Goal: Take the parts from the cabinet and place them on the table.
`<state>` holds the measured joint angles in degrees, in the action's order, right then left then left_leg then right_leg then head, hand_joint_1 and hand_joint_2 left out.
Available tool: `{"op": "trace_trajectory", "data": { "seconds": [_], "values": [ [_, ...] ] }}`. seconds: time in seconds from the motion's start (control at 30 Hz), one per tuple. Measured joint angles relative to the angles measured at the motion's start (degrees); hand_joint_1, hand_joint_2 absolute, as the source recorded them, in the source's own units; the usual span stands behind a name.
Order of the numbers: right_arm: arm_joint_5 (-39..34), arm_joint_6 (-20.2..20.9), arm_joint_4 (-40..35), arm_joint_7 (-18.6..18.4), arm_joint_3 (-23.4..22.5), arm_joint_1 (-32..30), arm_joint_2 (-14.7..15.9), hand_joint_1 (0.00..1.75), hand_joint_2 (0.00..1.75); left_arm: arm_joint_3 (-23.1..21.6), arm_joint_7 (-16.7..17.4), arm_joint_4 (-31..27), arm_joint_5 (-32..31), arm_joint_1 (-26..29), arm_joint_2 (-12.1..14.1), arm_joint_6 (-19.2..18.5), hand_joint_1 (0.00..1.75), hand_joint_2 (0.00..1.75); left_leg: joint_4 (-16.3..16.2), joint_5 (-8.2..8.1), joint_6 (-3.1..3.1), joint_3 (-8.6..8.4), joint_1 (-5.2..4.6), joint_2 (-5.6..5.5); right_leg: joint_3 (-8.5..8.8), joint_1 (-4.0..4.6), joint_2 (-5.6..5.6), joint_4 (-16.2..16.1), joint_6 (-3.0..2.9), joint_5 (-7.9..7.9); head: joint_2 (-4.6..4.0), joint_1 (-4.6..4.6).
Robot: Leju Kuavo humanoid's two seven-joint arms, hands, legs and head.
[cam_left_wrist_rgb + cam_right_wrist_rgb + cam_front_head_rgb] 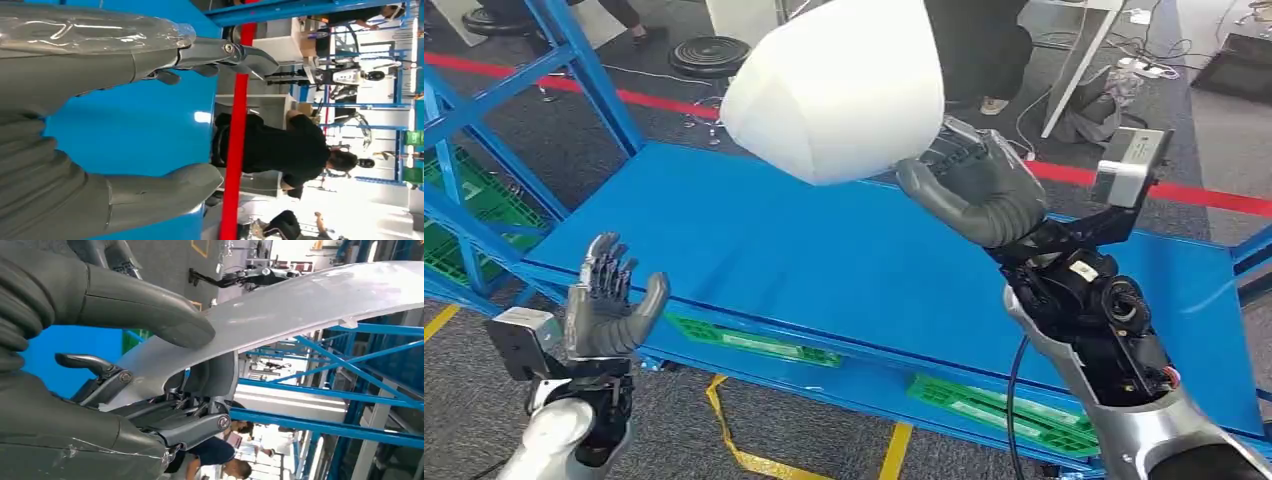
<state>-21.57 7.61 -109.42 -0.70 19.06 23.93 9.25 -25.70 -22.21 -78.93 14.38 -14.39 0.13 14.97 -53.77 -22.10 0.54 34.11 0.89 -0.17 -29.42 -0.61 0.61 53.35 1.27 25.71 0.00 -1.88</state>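
Note:
A large white curved shell part [839, 85] hangs above the blue table [824, 260], held at its edge by my right hand [974, 185]. In the right wrist view the thumb [145, 305] presses on top of the pale part [300, 305] and the dark fingers [190, 415] close under it. My left hand [609, 300] is raised near the table's front left edge, fingers spread, holding nothing. The left wrist view shows that hand's [100, 125] thumb and fingers apart over the blue surface.
Blue steel frame beams [574, 60] rise at the left. Green pallets [994, 405] lie under the table. A red barrier tape [1184, 190] runs behind the table. A person in black [285, 150] stands beyond it, and a stool with a round black seat stands on the floor.

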Motion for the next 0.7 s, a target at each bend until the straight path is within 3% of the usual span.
{"op": "trace_trajectory", "data": {
  "seconds": [0.7],
  "values": [
    [0.39, -0.48, -0.15, -0.24, -0.26, -0.51, 0.31, 1.75, 1.75, 0.00, 0.02, 0.00, 0.00, -0.41, -0.35, 0.44, 0.00, 1.75, 0.00, 0.00, 0.00, 0.00, 0.00, 0.00, 0.00, 0.00, 0.00, 0.00, 0.00, 0.00, 0.00, 0.00]
  ]
}}
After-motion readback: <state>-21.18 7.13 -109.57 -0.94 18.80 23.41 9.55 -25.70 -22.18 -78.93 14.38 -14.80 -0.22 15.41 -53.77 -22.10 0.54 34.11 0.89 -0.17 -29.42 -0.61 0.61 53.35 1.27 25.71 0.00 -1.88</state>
